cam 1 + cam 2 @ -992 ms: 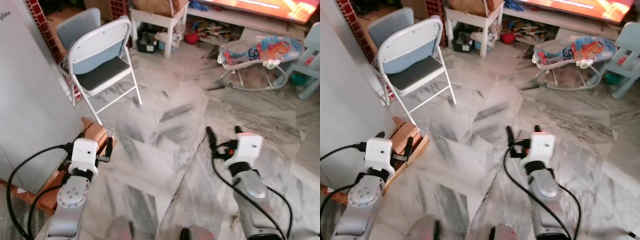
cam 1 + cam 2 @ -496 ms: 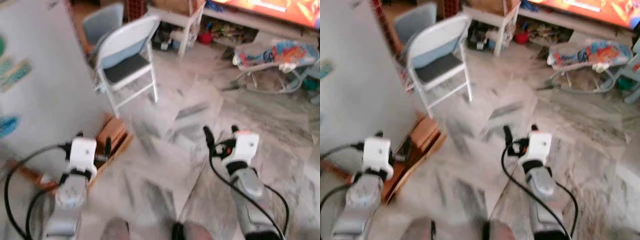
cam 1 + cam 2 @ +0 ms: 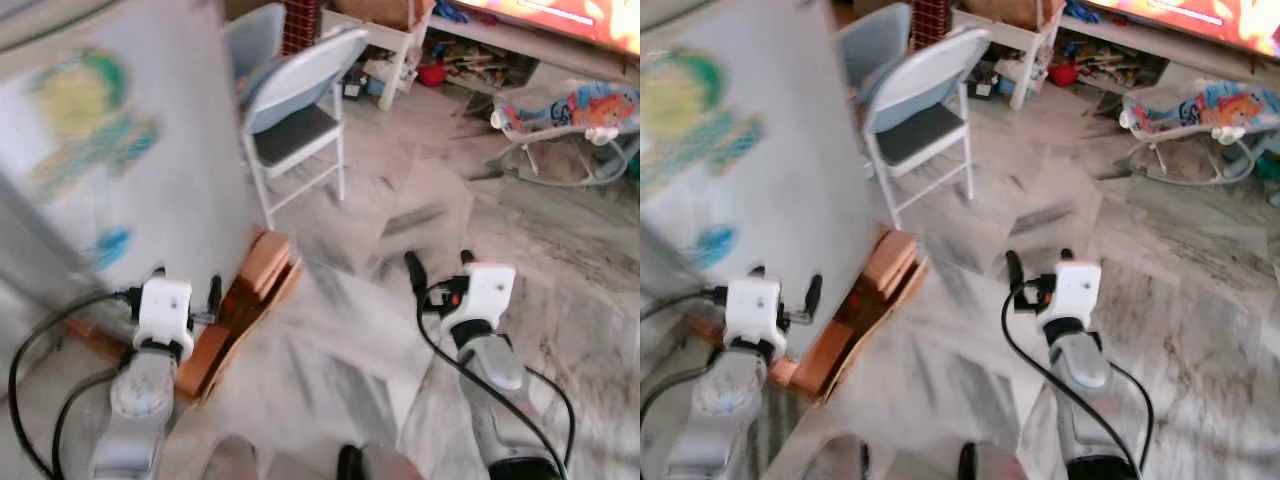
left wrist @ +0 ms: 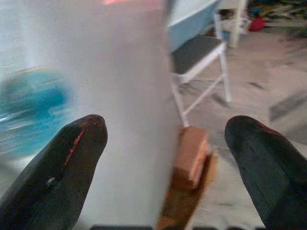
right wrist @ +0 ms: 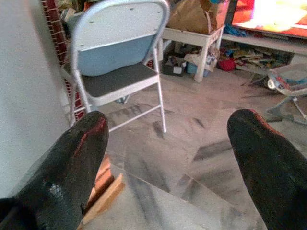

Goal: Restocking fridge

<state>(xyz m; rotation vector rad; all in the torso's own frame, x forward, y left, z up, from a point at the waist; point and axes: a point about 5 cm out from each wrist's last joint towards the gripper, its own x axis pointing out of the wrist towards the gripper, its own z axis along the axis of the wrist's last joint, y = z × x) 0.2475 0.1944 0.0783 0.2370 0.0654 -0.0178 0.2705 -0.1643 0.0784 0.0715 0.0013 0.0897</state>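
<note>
The fridge (image 3: 120, 180) is a tall grey-white box at my left, with blurred green, yellow and blue stickers on its face. It rests on a low base of wood and bricks (image 3: 245, 300). My left gripper (image 3: 187, 283) is held low in front of the fridge's corner, open and holding nothing; the left wrist view looks between its fingers (image 4: 72, 163) at the fridge wall (image 4: 120, 96). My right gripper (image 3: 440, 262) hangs open and empty over the marble floor, and its wrist view faces the folding chair (image 5: 120, 57).
A white and blue folding chair (image 3: 300, 110) stands just beyond the fridge. Behind it is a low white table (image 3: 385, 30) with clutter underneath. A baby bouncer (image 3: 565, 115) sits at the far right. Marble floor (image 3: 400, 200) stretches ahead.
The camera has swung left, so the fridge now takes up far more of the picture and the chair sits further right. Both arms keep the same pose, grippers still open.
</note>
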